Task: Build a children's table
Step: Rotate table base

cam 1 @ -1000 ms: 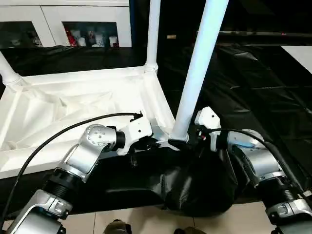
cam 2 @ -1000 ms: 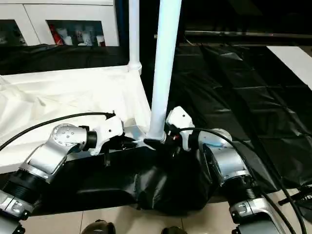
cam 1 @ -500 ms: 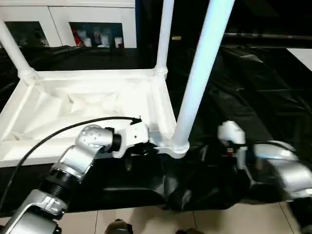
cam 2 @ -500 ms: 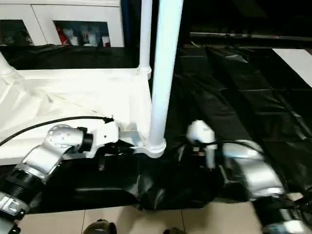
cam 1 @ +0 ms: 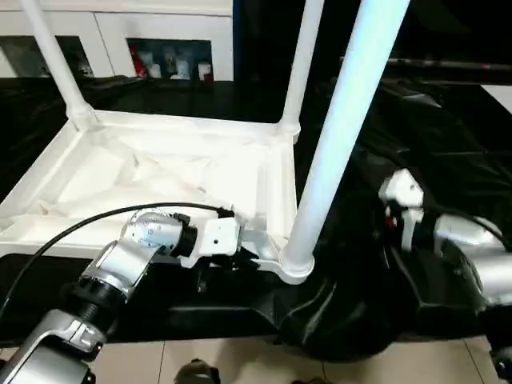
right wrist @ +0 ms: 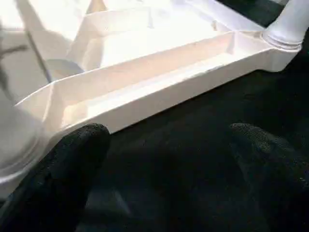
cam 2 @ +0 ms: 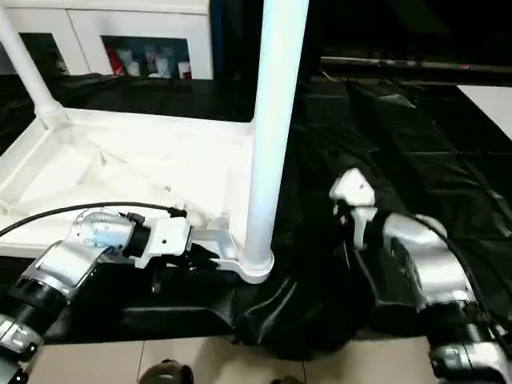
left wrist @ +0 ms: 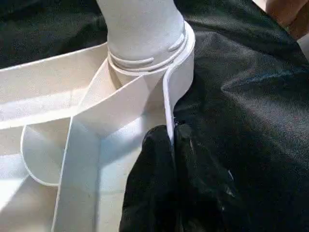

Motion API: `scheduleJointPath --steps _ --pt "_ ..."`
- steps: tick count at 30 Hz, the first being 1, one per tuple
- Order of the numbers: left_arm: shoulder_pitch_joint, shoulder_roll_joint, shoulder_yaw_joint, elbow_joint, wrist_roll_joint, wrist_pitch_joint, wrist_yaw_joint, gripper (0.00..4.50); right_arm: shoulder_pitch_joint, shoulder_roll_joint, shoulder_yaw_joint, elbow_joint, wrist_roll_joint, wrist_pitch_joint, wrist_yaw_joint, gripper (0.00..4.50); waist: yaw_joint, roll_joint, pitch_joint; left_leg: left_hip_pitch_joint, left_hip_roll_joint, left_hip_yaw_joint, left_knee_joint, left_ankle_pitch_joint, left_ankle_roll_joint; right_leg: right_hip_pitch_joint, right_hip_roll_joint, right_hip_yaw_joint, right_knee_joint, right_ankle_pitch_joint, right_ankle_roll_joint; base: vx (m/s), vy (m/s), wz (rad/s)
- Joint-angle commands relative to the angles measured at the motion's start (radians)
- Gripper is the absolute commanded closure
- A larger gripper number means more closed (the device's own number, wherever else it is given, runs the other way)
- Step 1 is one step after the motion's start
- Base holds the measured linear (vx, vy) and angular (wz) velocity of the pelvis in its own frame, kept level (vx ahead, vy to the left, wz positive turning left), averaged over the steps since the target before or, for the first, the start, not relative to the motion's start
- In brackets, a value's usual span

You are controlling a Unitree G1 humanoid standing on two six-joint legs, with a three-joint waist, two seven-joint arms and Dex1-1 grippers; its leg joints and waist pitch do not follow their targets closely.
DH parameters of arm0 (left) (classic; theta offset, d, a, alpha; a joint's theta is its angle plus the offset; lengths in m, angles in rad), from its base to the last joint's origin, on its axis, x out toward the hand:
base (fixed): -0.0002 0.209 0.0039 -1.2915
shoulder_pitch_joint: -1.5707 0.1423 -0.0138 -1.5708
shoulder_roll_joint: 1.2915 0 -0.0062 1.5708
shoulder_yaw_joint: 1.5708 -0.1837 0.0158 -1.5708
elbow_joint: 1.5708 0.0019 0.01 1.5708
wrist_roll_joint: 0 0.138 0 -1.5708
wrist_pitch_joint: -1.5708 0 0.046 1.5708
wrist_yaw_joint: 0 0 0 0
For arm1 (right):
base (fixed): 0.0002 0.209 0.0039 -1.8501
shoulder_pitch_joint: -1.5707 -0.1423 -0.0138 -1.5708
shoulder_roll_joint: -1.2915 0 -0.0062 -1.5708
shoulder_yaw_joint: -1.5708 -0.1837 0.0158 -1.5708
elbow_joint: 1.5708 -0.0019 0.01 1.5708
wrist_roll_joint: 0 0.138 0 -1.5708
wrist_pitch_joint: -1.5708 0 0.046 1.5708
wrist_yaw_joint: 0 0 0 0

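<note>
Bright glare on white plastic, right wrist view blurred

We look down on a work surface draped in black cloth (cam 1: 448, 136), which lies in creases and catches a dull sheen from light overhead. At the near edge the cloth bunches into loose folds (cam 2: 296, 320) that hang over the side. Below it we see a strip of pale tiled floor (cam 1: 240, 360) with a dark grout line. Along the far side stands a white cabinet (cam 1: 120, 28) with glass doors, and behind the glass we make out small red and white items (cam 1: 172, 64), too small to identify. Right of the cabinet the background is dark.
</note>
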Motion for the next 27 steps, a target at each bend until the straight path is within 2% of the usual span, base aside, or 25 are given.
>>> scheduleJointPath --steps 1,2,5,6,8,11,12,13,14,15,16,17,19,22,23,24,27 --pt "0.016 -0.017 0.007 -0.006 -0.030 -0.005 -0.008 4.03 -0.011 0.011 -0.006 0.009 -0.016 -0.012 -0.022 0.00 -0.007 -0.020 -0.071 0.022 0.048 -0.023 -0.073 -0.185 0.031 0.036 -0.082 0.055 -0.094 -0.325 -0.172 0.000 0.000 0.00" --pt "0.020 -0.012 0.011 -0.016 -0.037 0.005 -0.010 3.92 -0.016 0.017 -0.003 0.011 -0.018 -0.014 -0.029 0.00 -0.008 -0.022 -0.071 0.021 0.048 -0.023 -0.073 -0.181 0.033 0.036 -0.082 0.055 -0.094 -0.321 -0.170 0.000 0.000 0.00" --pt "0.039 0.005 0.048 -0.074 -0.073 0.054 0.007 3.69 -0.043 0.034 0.004 0.051 -0.043 -0.029 -0.093 0.00 -0.007 -0.015 -0.071 0.021 0.051 -0.024 -0.075 -0.172 0.029 0.035 -0.081 0.054 -0.087 -0.290 -0.186 0.000 0.000 0.00" --pt "0.045 0.010 0.062 -0.095 -0.082 0.076 0.019 3.56 -0.055 0.039 0.006 0.070 -0.056 -0.035 -0.123 0.00 -0.014 -0.017 -0.071 0.017 0.051 -0.025 -0.077 -0.164 0.022 0.036 -0.081 0.053 -0.082 -0.265 -0.199 0.000 0.000 0.00" --pt "0.057 0.026 0.080 -0.139 -0.092 0.119 0.028 3.51 -0.077 0.053 0.005 0.107 -0.082 -0.048 -0.179 0.00 -0.023 -0.016 -0.070 0.018 0.048 -0.024 -0.077 -0.162 0.018 0.036 -0.078 0.053 -0.081 -0.239 -0.207 0.000 0.000 0.00" --pt "0.099 0.084 0.106 -0.258 -0.101 0.267 0.031 3.20 -0.105 0.091 -0.004 0.149 -0.100 -0.061 -0.236 0.00 -0.034 -0.014 -0.067 0.017 0.047 -0.023 -0.077 -0.154 0.026 0.039 -0.075 0.054 -0.077 -0.201 -0.218 0.000 0.000 0.00" --pt "0.119 0.102 0.124 -0.313 -0.124 0.335 0.033 3.11 -0.112 0.106 -0.003 0.159 -0.104 -0.065 -0.251 0.00 -0.040 -0.017 -0.066 0.013 0.044 -0.023 -0.078 -0.141 0.031 0.042 -0.073 0.053 -0.076 -0.185 -0.222 0.000 0.000 0.00" --pt "0.135 0.116 0.139 -0.361 -0.148 0.388 0.035 3.06 -0.118 0.118 0.001 0.169 -0.109 -0.072 -0.262 0.00 -0.043 -0.013 -0.069 0.016 0.049 -0.024 -0.076 -0.130 0.029 0.043 -0.078 0.054 -0.067 -0.156 -0.238 0.000 0.000 0.00" --pt "0.150 0.127 0.156 -0.405 -0.173 0.434 0.040 3.06 -0.124 0.128 0.005 0.179 -0.116 -0.080 -0.274 0.00 -0.050 -0.011 -0.064 0.014 0.046 -0.023 -0.078 -0.129 0.035 0.041 -0.072 0.053 -0.072 -0.155 -0.244 0.000 0.000 0.00" --pt "0.161 0.135 0.165 -0.434 -0.190 0.463 0.045 2.95 -0.129 0.134 0.010 0.189 -0.121 -0.089 -0.283 0.00 -0.050 -0.011 -0.064 0.017 0.045 -0.020 -0.076 -0.131 0.036 0.038 -0.070 0.054 -0.072 -0.152 -0.247 0.000 0.000 0.00" --pt "0.161 0.135 0.165 -0.434 -0.190 0.463 0.045 2.83 -0.129 0.134 0.010 0.189 -0.121 -0.089 -0.283 0.00 -0.051 -0.012 -0.065 0.014 0.043 -0.019 -0.075 -0.117 0.043 0.041 -0.067 0.054 -0.071 -0.130 -0.251 0.000 0.000 0.00" --pt "0.178 0.151 0.183 -0.481 -0.214 0.517 0.056 2.83 -0.140 0.147 0.013 0.209 -0.125 -0.098 -0.297 0.00 -0.051 -0.012 -0.065 0.016 0.044 -0.018 -0.074 -0.114 0.043 0.040 -0.067 0.055 -0.068 -0.117 -0.255 0.000 0.000 0.00" --pt "0.222 0.189 0.219 -0.565 -0.265 0.600 0.061 2.60 -0.159 0.170 0.019 0.240 -0.129 -0.112 -0.317 0.00 -0.055 -0.013 -0.059 0.012 0.044 -0.020 -0.078 -0.127 0.046 0.040 -0.067 0.054 -0.071 -0.144 -0.254 0.000 0.000 0.00" --pt "0.296 0.252 0.268 -0.673 -0.341 0.712 0.054 2.30 -0.186 0.200 0.029 0.281 -0.135 -0.131 -0.333 0.00 -0.058 -0.012 -0.053 0.018 0.045 -0.019 -0.080 -0.161 0.028 0.034 -0.066 0.055 -0.075 -0.194 -0.247 0.000 0.000 0.00" --pt "0.296 0.252 0.268 -0.673 -0.341 0.712 0.054 2.23 -0.186 0.200 0.029 0.281 -0.135 -0.131 -0.333 0.00 -0.061 -0.012 -0.052 0.016 0.044 -0.020 -0.082 -0.165 0.028 0.035 -0.065 0.055 -0.076 -0.204 -0.242 0.000 0.000 0.00" --pt "0.318 0.268 0.280 -0.704 -0.354 0.747 0.049 2.15 -0.194 0.207 0.031 0.295 -0.141 -0.140 -0.336 0.00 -0.061 -0.010 -0.050 0.021 0.044 -0.018 -0.082 -0.182 0.020 0.031 -0.063 0.057 -0.080 -0.225 -0.234 0.000 0.000 0.00" --pt "0.401 0.336 0.316 -0.802 -0.383 0.853 0.030 1.77 -0.231 0.241 0.031 0.348 -0.154 -0.168 -0.357 0.00 -0.066 -0.007 -0.046 0.020 0.047 -0.021 -0.089 -0.213 0.003 0.029 -0.064 0.057 -0.080 -0.248 -0.229 0.000 0.000 0.00"
